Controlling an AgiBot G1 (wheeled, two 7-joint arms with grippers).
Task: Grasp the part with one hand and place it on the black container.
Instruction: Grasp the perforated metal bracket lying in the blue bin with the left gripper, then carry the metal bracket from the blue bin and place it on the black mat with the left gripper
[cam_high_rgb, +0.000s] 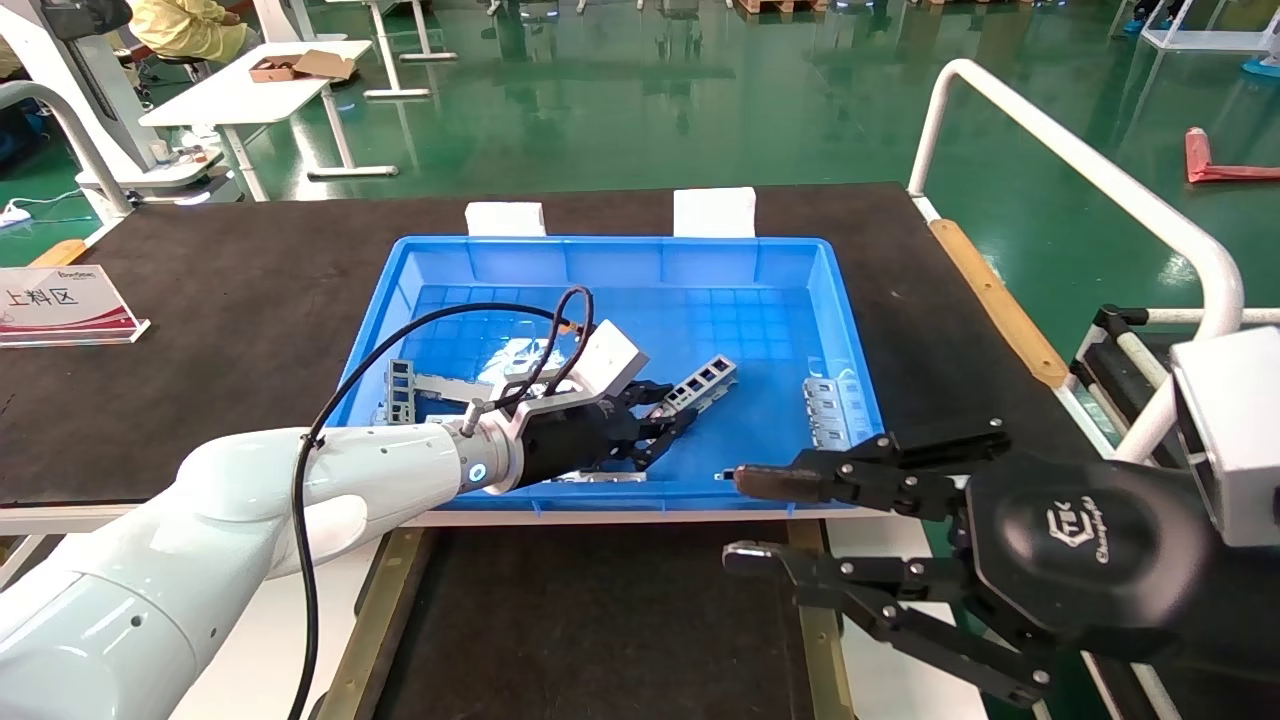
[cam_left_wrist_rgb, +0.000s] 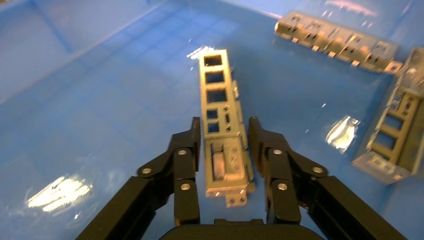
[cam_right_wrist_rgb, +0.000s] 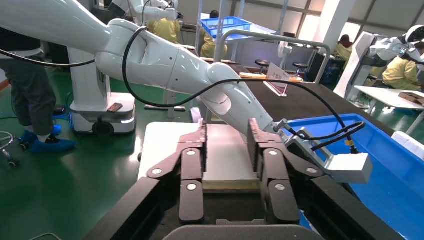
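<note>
**A:** Bright, even light from overhead. The green floor (cam_high_rgb: 640, 110), far beyond the left gripper (cam_high_rgb: 672, 420), is glossy enough to mirror the furniture standing on it.

**B:** And the blue bin (cam_left_wrist_rgb: 75, 100)?

**A:** Shiny too. White glare patches sit on its bottom on either side of that gripper's fingers (cam_left_wrist_rgb: 186, 160). Another lies just past the far end of the part (cam_left_wrist_rgb: 220, 100) between them.

**B:** Shadows?

**A:** Soft and faint. In the right wrist view, the hall's far background washes out white.
</note>
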